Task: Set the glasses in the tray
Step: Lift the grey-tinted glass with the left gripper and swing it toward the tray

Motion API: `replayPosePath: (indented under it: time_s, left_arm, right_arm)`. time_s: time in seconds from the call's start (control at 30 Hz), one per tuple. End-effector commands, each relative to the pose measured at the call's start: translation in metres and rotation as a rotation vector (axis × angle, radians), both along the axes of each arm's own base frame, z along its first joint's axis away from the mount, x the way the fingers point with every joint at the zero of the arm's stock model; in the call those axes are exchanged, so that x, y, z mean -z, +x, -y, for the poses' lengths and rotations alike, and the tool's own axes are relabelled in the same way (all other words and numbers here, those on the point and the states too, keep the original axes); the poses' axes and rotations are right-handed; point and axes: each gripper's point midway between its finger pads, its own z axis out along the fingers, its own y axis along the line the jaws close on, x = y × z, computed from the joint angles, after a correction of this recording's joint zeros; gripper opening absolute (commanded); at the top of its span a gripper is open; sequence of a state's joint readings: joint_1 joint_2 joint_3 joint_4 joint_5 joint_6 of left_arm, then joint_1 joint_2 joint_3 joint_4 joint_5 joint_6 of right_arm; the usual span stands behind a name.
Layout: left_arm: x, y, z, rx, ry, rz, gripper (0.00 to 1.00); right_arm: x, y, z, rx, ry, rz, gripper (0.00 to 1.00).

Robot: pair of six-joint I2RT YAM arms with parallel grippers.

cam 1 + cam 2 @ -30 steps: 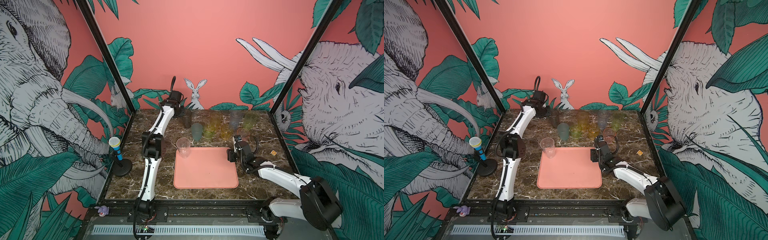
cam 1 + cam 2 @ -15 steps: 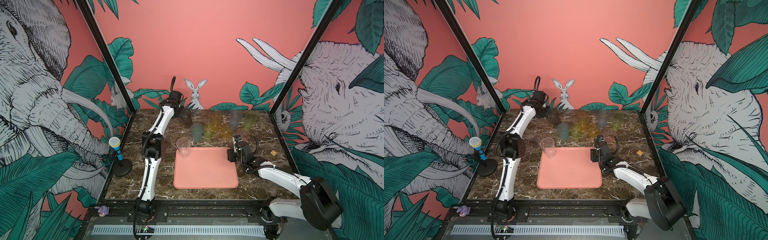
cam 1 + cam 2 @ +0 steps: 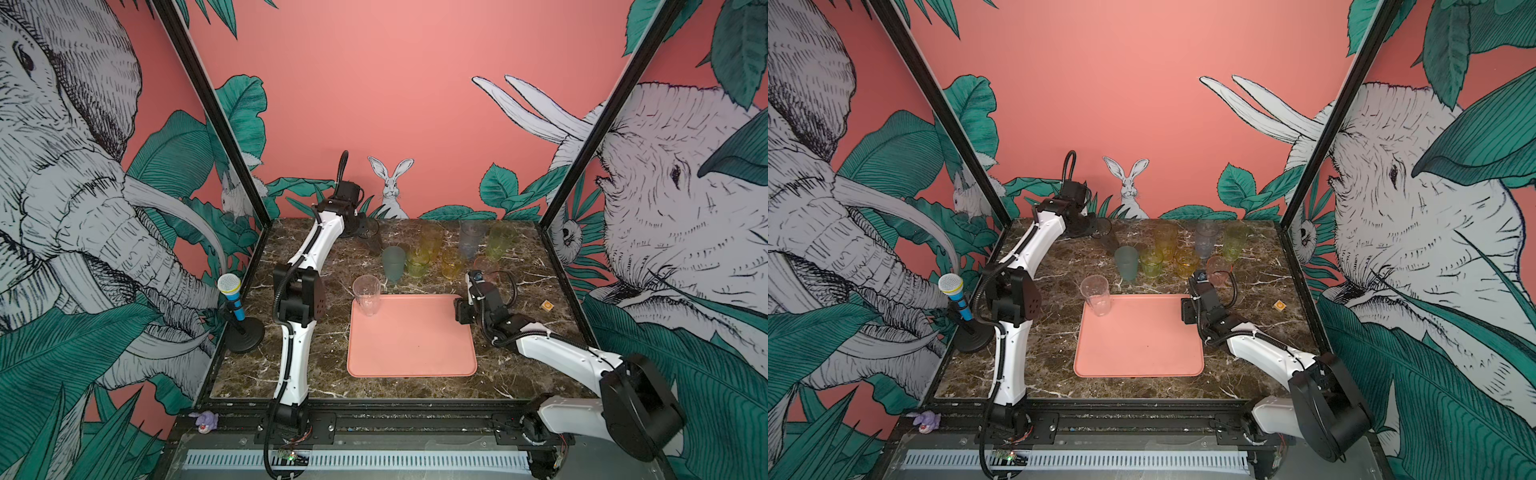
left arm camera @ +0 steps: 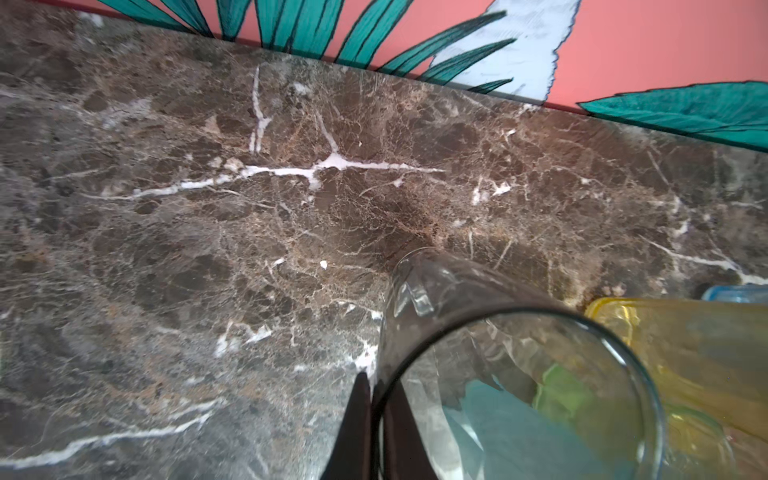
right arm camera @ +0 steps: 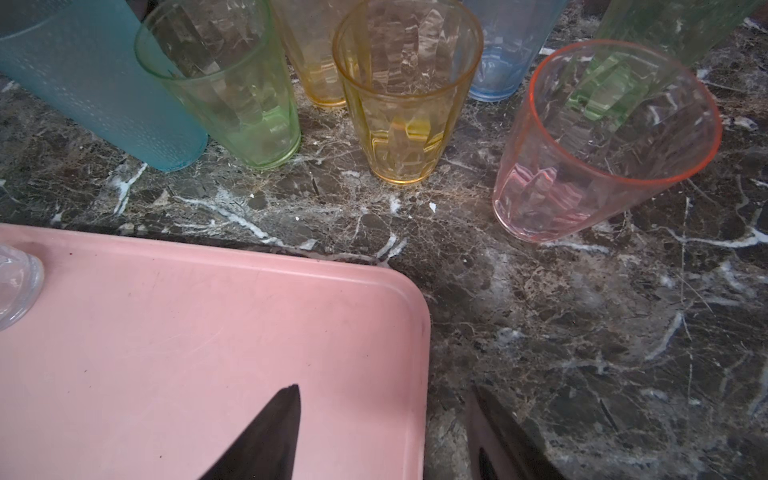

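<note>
My left gripper is at the far left of the table, shut on the rim of a smoky dark glass, with one finger inside and one outside. Both top views show this dark glass beside the left gripper. A clear glass stands in the pink tray's far left corner. My right gripper hangs open and empty over the tray's far right corner. Teal, green, amber and pink glasses stand on the marble behind it.
More tall glasses, yellow, grey-lilac and yellow-green, stand near the back wall. A microphone on a stand is at the left edge. A small orange cube lies at the right.
The left gripper's jaws have closed onto the dark glass's rim. The right arm has not moved.
</note>
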State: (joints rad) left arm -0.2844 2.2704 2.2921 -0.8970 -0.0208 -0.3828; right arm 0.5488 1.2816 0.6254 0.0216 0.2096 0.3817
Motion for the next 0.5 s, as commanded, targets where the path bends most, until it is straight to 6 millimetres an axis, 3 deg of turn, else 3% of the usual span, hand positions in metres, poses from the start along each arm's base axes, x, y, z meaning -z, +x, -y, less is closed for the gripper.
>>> replayPosePath:
  time_s: [0.0,0.47]
  left_arm:
    - [-0.055,-0.023,-0.009,0.003,0.000,0.064,0.00]
    - [-0.110,-0.099,-0.041,-0.009,0.064,0.057,0.00]
  right_arm:
    - [-0.020,0.008,0.000,0.019,0.017,0.048,0.65]
    - [-0.021,0.007,0.000,0.017,0.022,0.054,0.65]
